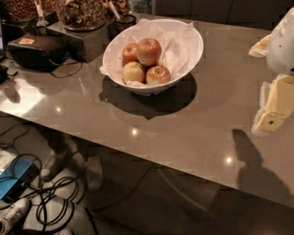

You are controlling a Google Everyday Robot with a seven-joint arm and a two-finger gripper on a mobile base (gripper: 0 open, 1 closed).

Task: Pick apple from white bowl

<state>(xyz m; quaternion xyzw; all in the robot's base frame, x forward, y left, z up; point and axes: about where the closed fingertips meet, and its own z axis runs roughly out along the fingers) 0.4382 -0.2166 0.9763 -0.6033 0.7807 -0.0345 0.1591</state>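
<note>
The white bowl (183, 34) stands on the grey table, left of centre toward the back, lined with crumpled white paper. It holds several apples. The apple (149, 51), the largest and red-orange, sits on top in the middle. A smaller darker red apple (129, 52) is at its left, a paler yellow-green apple (133, 72) at the front left, and another reddish apple (158, 74) at the front right. My gripper (270, 118), with yellowish fingers under a white arm housing, is at the right edge of the view, well right of the bowl and well above the table.
A black device (34, 50) with a cord lies at the back left. Containers of snacks (82, 13) and a dark cup (123, 22) stand behind the bowl. The table's front edge (138, 158) runs diagonally. Cables (50, 197) and shoes lie on the floor below.
</note>
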